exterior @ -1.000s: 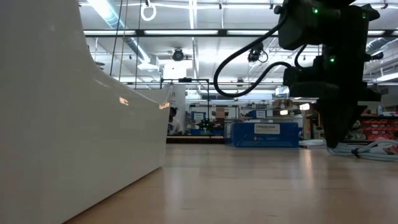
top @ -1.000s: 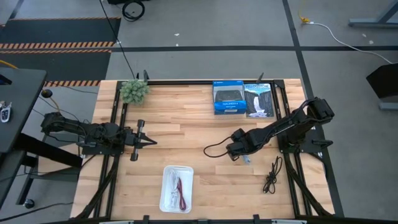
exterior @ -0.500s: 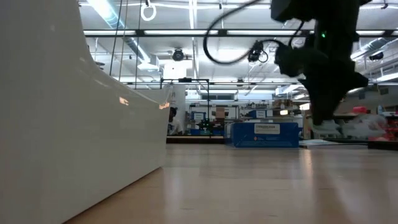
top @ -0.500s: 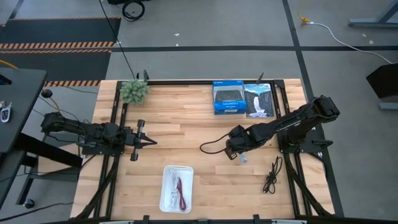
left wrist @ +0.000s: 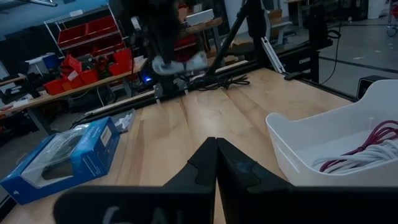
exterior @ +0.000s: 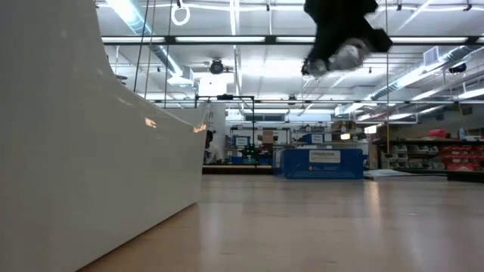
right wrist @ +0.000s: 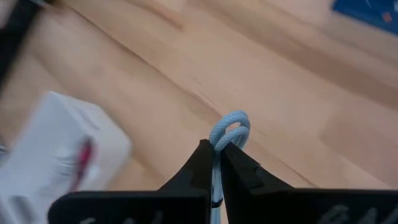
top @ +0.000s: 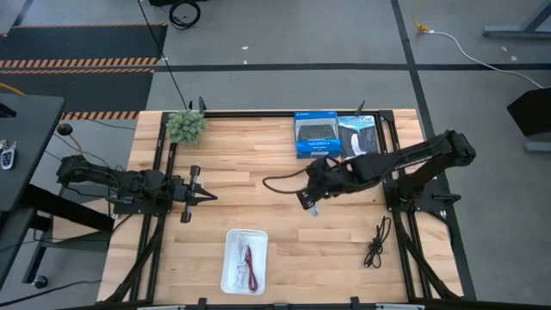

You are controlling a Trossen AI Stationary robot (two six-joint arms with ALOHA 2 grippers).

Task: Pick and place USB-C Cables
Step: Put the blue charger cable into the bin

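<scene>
My right gripper hangs above the table's middle, shut on the pale blue-grey cable; the low view shows the gripper high above the wood. The white tray stands near the table's near edge, with the white cable and the dark red cable lying in it. Lying flat by the right frame is the black cable. My left gripper waits shut over the table's left side, touching nothing. My right gripper pinches the pale blue-grey cable between its two fingers, just below a doubled loop that sticks out past the fingertips. The fingers point slantwise down toward the table's left. The cable is lifted clear of the table.
Two blue-and-black product boxes lie at the far edge, and the green fuzzy plant sits at the far left corner. Bare wood lies between the arms and around the tray. A black frame runs along the table's sides.
My right gripper has risen and moved toward the table's left, staying shut. It has carried the pale blue-grey cable up off the wood, so the cable now hangs clear of the table. The black cable has stayed where it lay.
</scene>
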